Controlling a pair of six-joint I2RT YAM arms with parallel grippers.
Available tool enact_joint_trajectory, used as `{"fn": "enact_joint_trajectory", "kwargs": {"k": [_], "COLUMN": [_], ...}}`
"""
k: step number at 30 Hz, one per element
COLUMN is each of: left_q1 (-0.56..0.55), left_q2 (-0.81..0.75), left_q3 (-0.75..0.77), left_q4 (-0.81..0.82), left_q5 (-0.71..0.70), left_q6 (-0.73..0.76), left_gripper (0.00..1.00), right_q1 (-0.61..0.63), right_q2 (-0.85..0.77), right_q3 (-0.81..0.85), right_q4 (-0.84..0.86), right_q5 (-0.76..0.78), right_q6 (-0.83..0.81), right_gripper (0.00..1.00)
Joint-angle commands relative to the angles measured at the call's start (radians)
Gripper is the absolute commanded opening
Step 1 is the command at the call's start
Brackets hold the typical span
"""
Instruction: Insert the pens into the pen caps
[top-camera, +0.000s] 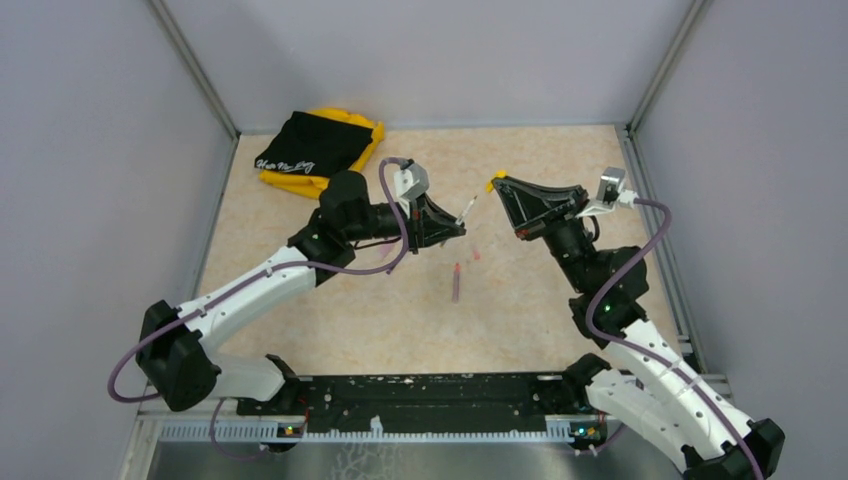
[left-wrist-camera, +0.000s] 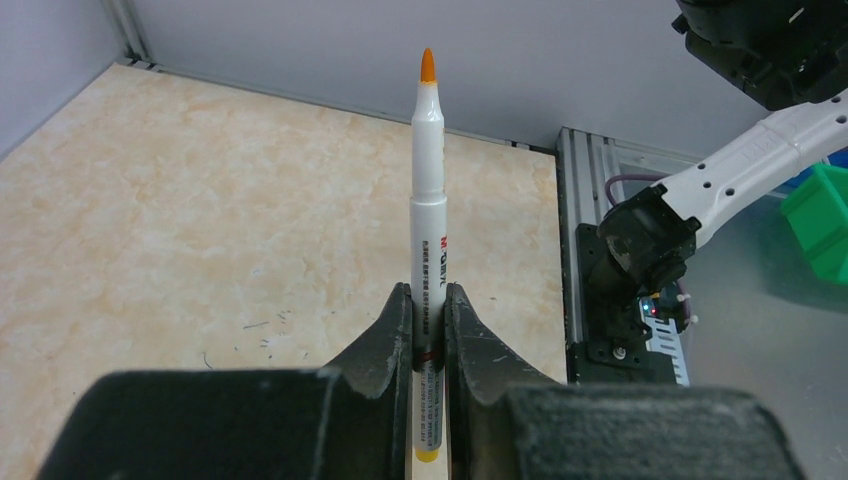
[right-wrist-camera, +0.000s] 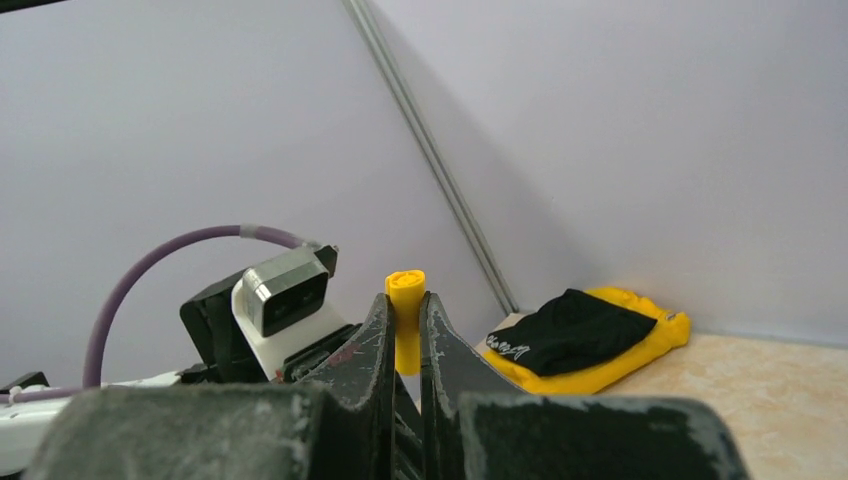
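My left gripper (left-wrist-camera: 428, 300) is shut on a white pen (left-wrist-camera: 430, 200) with an orange tip, which sticks out well past the fingers. From above, this pen (top-camera: 468, 210) points up and right from the left gripper (top-camera: 455, 225). My right gripper (right-wrist-camera: 405, 305) is shut on a stubby orange-yellow pen cap (right-wrist-camera: 406, 320). In the top view the cap (top-camera: 497, 180) sits a short way beyond the pen's tip, with a small gap between them, at the right gripper (top-camera: 500, 186). A pinkish-red pen (top-camera: 456, 285) lies on the table below them, with a tiny pink cap (top-camera: 476, 255) beside it.
A black and yellow cloth (top-camera: 315, 145) lies at the back left corner, and it also shows in the right wrist view (right-wrist-camera: 580, 335). Grey walls close the table on three sides. A metal rail (top-camera: 650, 230) runs along the right edge.
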Motion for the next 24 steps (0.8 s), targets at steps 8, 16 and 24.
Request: {"fn": "enact_joint_trajectory", "kwargs": {"k": [8, 16, 24], "left_q1": [-0.012, -0.012, -0.012], "left_q2": [0.001, -0.003, -0.018], "left_q3": [0.025, 0.022, 0.013], "left_q4": [-0.011, -0.013, -0.009], "left_q5": [0.054, 0.042, 0.016], "left_q6": [0.043, 0.048, 0.053], "left_gripper": [0.00, 0.00, 0.00], "right_q1": [-0.007, -0.007, -0.007], "right_q2": [0.046, 0.053, 0.056], "right_q3": [0.057, 0.054, 0.049], "right_q4": [0.066, 0.049, 0.027], "right_q5": [-0.062, -0.067, -0.067], "right_q6": [-0.011, -0.012, -0.013], "right_gripper": [0.00, 0.00, 0.00]}}
